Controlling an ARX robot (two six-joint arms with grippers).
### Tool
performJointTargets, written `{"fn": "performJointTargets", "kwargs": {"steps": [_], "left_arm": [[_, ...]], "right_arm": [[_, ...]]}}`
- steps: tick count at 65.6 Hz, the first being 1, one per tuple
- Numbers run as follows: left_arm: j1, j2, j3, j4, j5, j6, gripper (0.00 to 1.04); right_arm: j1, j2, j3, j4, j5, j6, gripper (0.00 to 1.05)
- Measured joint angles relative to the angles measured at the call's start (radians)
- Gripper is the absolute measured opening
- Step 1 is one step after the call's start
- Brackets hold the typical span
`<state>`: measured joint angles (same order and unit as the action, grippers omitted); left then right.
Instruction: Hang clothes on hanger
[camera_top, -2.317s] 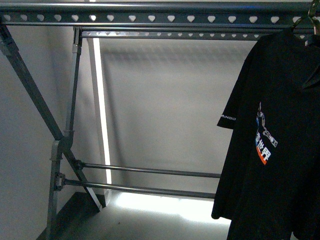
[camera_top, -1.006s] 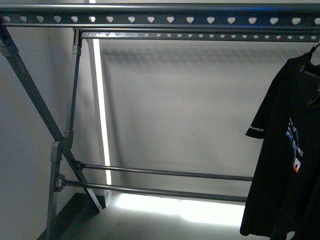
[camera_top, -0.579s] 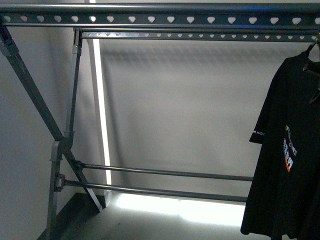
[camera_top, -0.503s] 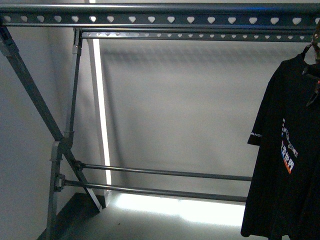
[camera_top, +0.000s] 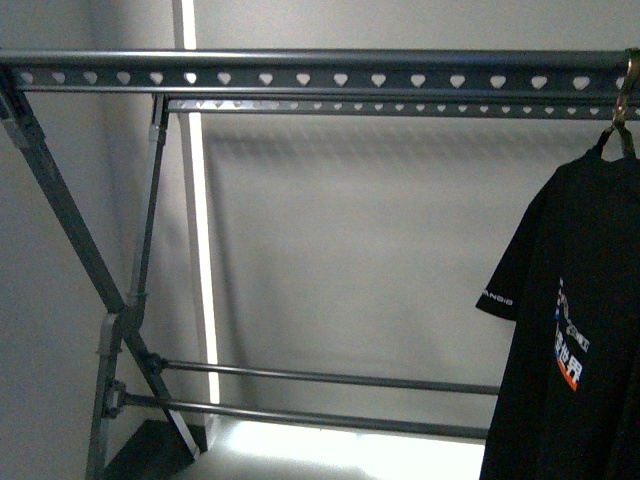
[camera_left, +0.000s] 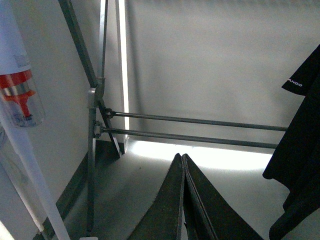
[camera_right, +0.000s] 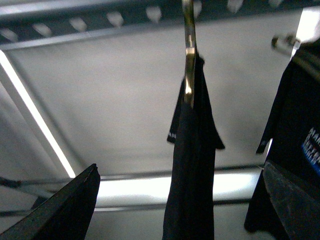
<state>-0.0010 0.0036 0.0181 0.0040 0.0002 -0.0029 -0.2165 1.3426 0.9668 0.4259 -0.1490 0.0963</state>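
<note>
The T-shirt (camera_top: 580, 330) hangs at the frame's right edge, its hook (camera_top: 622, 100) over the rack (camera_top: 300, 75), so the hanging looks done. Left gripper (camera_left: 183, 200) is closed, empty; right gripper (camera_right: 180, 200) spread wide, releasing.

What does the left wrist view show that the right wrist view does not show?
Only the left wrist view: the shut left gripper, the rack's crossed legs and a white pole with a red band. Only the right wrist view: the open right gripper, a metal hook and a second black garment. Both: the black T-shirt and the lower bars.
</note>
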Motion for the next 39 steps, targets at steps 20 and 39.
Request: {"fn": "performJointTargets", "kwargs": {"steps": [20, 39], "left_arm": [[0.000, 0.000, 0.000, 0.000, 0.000, 0.000, 0.04], [0.000, -0.001, 0.000, 0.000, 0.000, 0.000, 0.04]], "right_arm": [[0.193, -0.988, -0.584, -0.395, 0.134, -0.094, 0.81], [0.212, -1.169, -0.746, -0.485, 0.148, -0.096, 0.29]]}}
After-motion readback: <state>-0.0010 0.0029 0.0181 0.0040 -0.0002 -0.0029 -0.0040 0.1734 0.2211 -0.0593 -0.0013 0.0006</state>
